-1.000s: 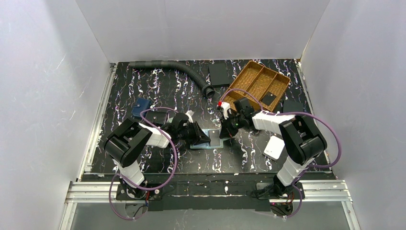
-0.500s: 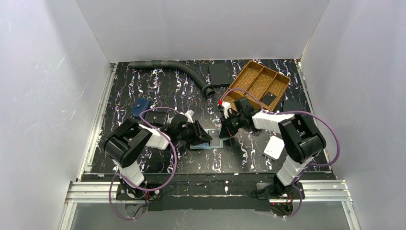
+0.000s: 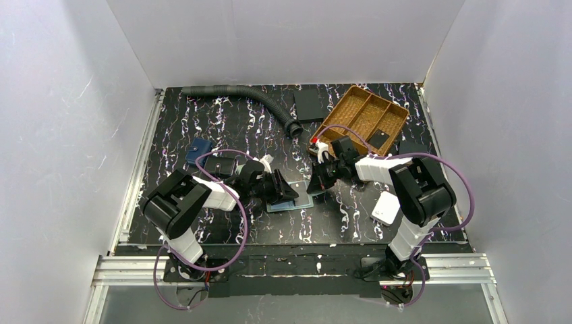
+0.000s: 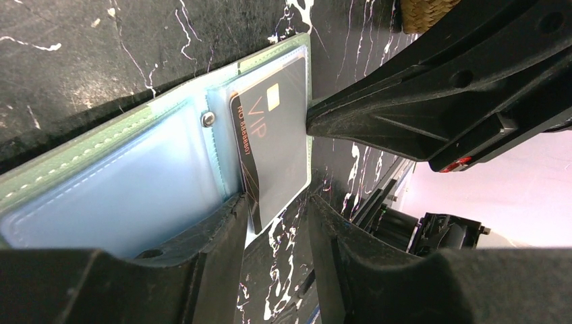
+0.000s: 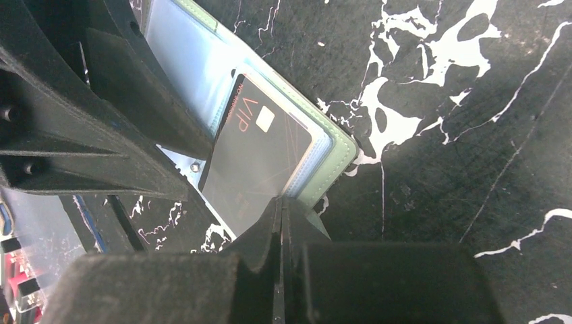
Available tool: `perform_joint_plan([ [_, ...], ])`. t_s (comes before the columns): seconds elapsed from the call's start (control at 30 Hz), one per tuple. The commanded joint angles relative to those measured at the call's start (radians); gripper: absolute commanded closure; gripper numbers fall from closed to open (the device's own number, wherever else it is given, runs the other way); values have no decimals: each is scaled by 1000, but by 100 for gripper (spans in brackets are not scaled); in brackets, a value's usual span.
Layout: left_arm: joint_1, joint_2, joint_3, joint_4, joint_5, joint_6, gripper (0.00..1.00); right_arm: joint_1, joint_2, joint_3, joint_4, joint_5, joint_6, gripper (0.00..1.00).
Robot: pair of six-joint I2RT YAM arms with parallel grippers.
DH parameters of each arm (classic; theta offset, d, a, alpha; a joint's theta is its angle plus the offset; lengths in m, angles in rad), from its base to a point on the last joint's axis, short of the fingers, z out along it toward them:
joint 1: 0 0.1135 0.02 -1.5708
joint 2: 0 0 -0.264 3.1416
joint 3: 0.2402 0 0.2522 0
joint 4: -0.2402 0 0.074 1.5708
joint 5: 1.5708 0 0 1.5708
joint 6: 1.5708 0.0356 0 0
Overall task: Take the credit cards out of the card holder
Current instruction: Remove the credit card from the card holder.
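Observation:
The sage-green card holder [image 3: 289, 204] lies open on the table's middle, its pale blue inside up [image 4: 121, 192]; its green rim shows in the right wrist view [image 5: 332, 156]. A black credit card marked VIP [image 4: 273, 152] sticks partway out of its pocket, also in the right wrist view [image 5: 260, 158]. My right gripper [image 5: 282, 204] is shut on the card's outer edge [image 3: 314, 185]. My left gripper [image 4: 276, 200] is open, one finger pressing on the holder's inside [image 3: 280, 192]. The tan-brown card is not in view.
A woven tray [image 3: 351, 108] stands at the back right, a dark card in one compartment. A white box [image 3: 386, 208] lies in front of the right forearm. A navy pouch [image 3: 197, 152], a corrugated hose [image 3: 249, 96] and a black slab [image 3: 309, 104] lie farther back.
My right gripper has shifted slightly back and right, and the holder has turned slightly. The left gripper has barely moved.

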Motion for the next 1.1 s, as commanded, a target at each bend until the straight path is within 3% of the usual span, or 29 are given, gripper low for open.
perform_joint_plan([
  [0.0, -15, -12, 18, -70, -59, 34, 63, 11, 26, -10, 52, 10, 40, 99],
  [0.57, -18, -40, 32, -150, -141, 12, 63, -19, -38, -30, 79, 53, 41, 95],
  [1.07, -19, -34, 42, -162, -141, 20, 68, -36, -103, -66, 150, -31, 43, 94],
])
